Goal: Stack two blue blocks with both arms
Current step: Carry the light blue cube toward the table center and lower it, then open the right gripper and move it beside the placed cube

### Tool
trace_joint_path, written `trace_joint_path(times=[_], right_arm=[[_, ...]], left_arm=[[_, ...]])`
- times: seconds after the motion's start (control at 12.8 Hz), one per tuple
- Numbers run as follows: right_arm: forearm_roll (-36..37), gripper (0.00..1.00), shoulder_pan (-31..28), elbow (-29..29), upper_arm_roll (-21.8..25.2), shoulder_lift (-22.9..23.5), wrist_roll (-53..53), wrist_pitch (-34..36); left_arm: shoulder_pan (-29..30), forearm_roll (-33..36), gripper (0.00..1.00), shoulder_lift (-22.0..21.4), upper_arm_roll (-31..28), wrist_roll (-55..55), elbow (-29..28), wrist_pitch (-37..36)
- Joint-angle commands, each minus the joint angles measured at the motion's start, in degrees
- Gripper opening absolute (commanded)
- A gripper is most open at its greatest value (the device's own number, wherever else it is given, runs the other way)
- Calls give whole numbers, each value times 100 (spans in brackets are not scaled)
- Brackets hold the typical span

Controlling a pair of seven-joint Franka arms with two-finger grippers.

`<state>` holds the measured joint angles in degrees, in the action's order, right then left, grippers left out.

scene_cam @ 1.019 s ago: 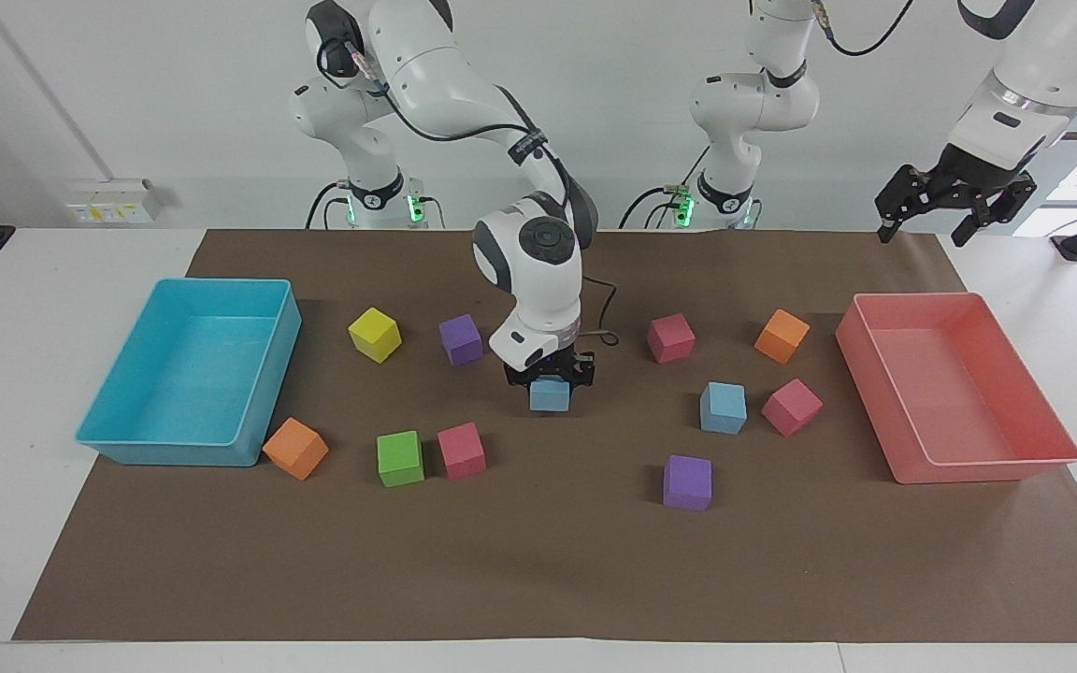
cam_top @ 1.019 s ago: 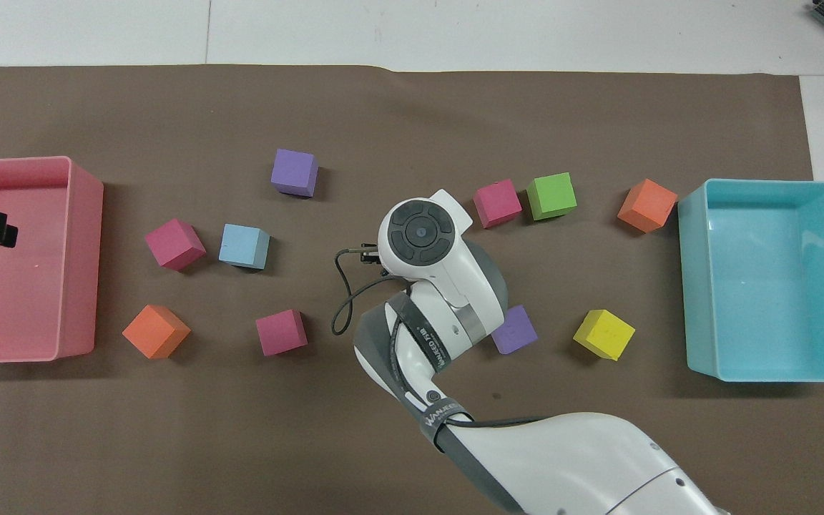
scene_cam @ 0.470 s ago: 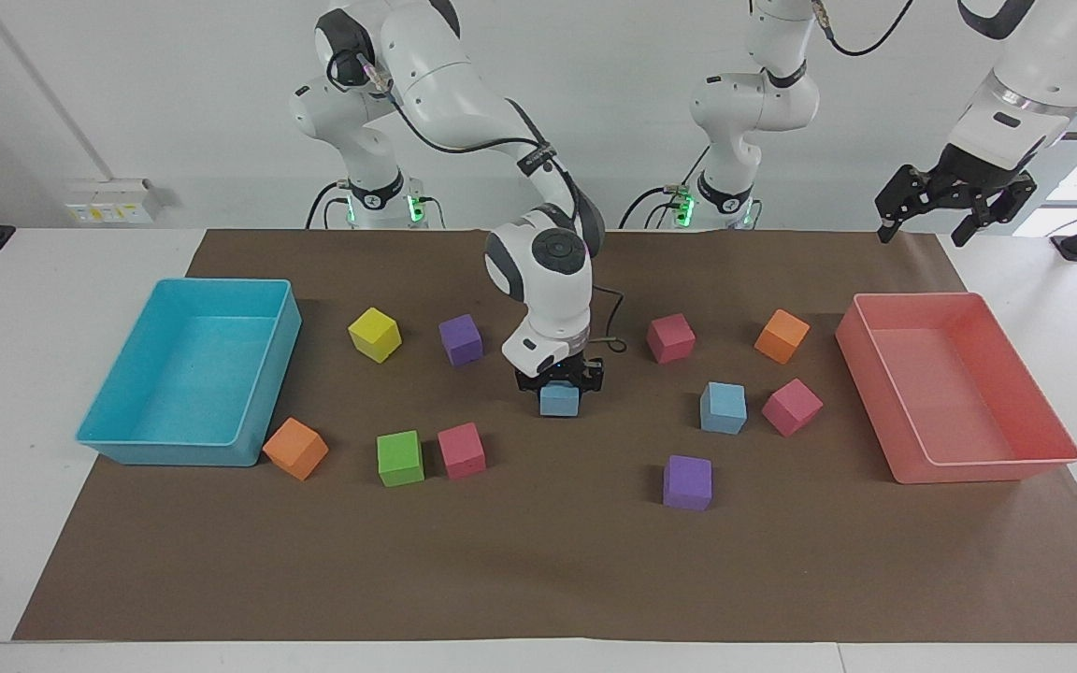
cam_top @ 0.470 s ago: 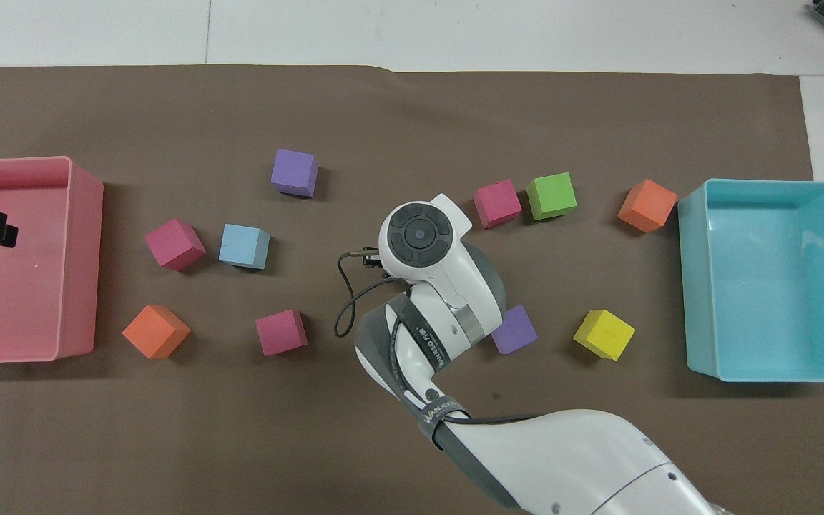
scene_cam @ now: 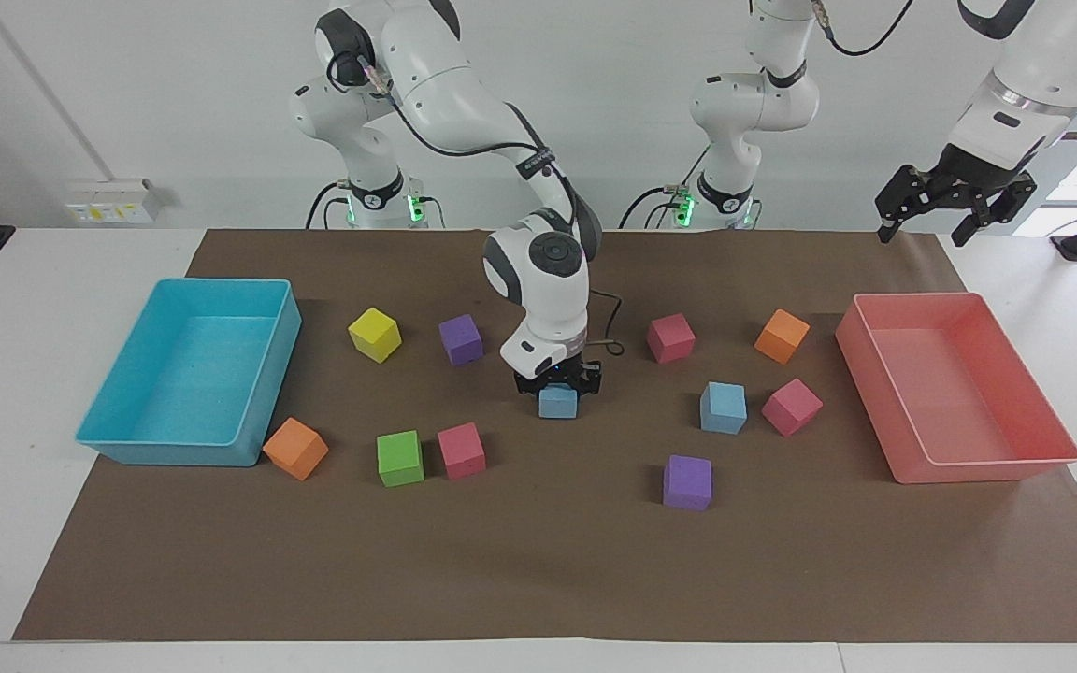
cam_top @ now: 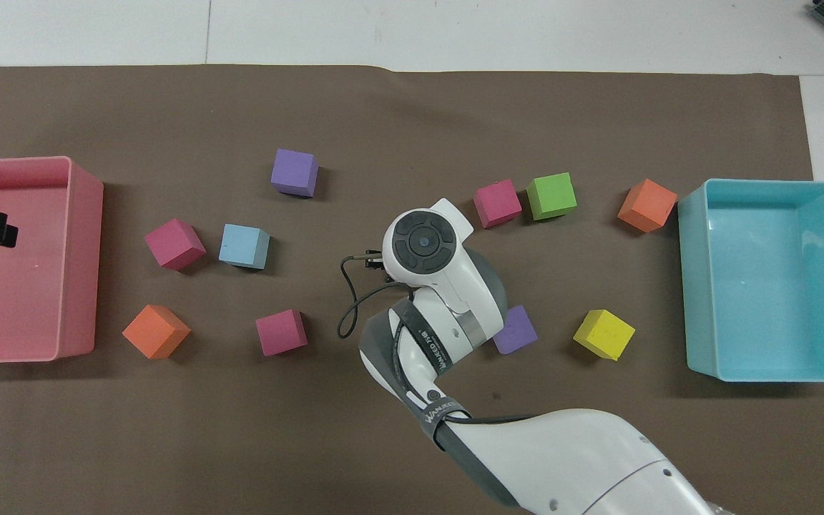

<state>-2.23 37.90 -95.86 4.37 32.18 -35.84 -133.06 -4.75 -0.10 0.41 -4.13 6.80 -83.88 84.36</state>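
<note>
While the right gripper clamps one blue block at mid-table, the other blue block sits unstacked near the pink tray, and the left gripper waits, jaws apart.

The right arm bends forward and down, its wrist vertical, and the right claw is low with its fingers closed on a blue block. The left arm waits raised, the left claw spread wide.
</note>
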Motion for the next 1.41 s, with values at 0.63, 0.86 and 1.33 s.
trace_joint_path(times=[0.63,0.86,1.33], right_arm=[[56,100,-19,-170,72,-642,95,156],[64,100,-168,-187,90,-906,103,245],[-977,100,-853,-407,55,-1240,1813,588]], left_arm=[[88,89,100,-67,61,-13,-6,-96],[88,89,100,-67,61,-13,-6,-96],[88,89,100,-67,70,-13,-6,-104]])
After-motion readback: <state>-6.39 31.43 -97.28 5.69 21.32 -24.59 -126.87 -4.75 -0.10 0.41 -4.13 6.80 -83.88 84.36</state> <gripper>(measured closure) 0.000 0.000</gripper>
